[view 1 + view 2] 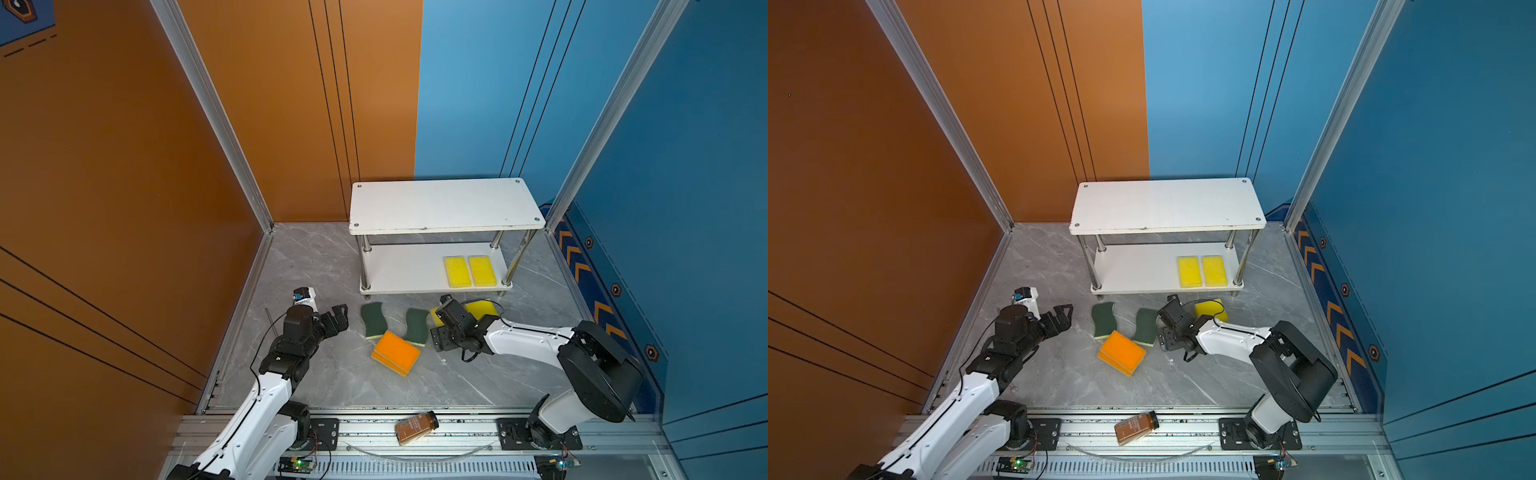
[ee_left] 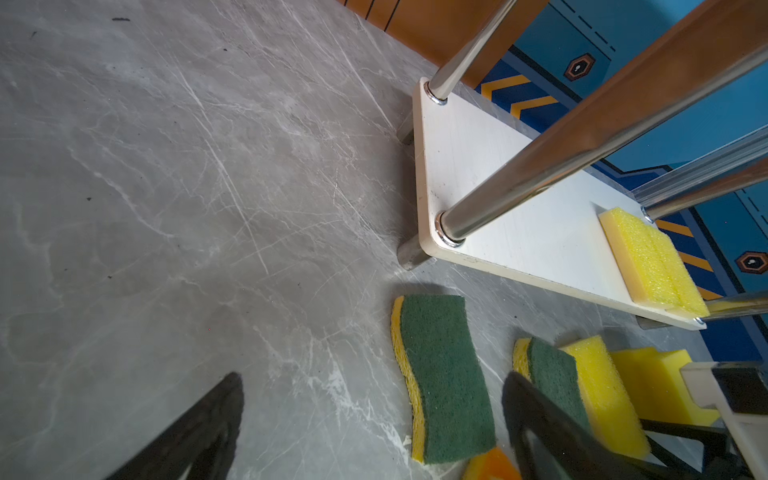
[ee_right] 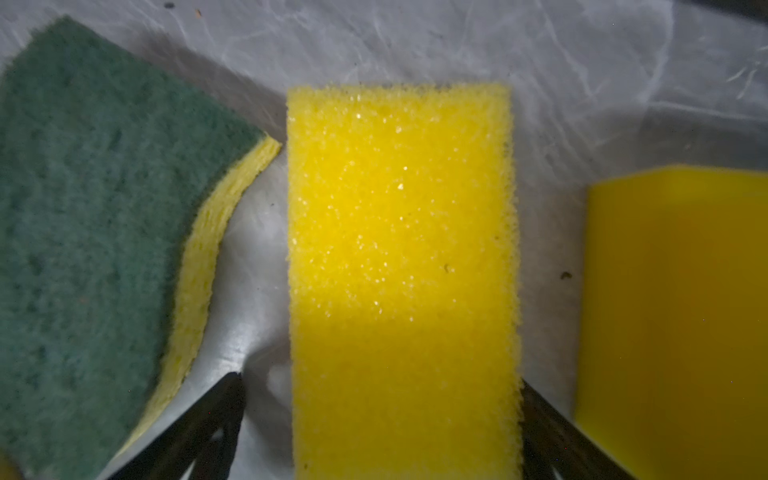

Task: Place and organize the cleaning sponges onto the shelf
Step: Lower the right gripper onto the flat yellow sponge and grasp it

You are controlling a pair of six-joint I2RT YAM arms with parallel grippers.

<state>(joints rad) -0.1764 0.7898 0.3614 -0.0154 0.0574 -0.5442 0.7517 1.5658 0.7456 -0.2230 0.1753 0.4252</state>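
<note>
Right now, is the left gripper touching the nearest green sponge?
Apart. In both top views bare table shows between the open left gripper and that green sponge.

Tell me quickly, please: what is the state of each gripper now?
Left gripper: open, holding nothing.
Right gripper: open, fingers on either side of the yellow rectangular foam sponge, not clamped on it.

You see the shelf [image 1: 444, 205] standing on the grey marble tabletop [image 1: 316, 266], with two yellow sponges [image 1: 457, 271] side by side at its lower board's right end. In front of the shelf, two green-topped sponges [image 1: 372, 319], an orange-topped stack [image 1: 397, 352] and loose yellow sponges [image 1: 484, 309] lie on the marble.
</note>
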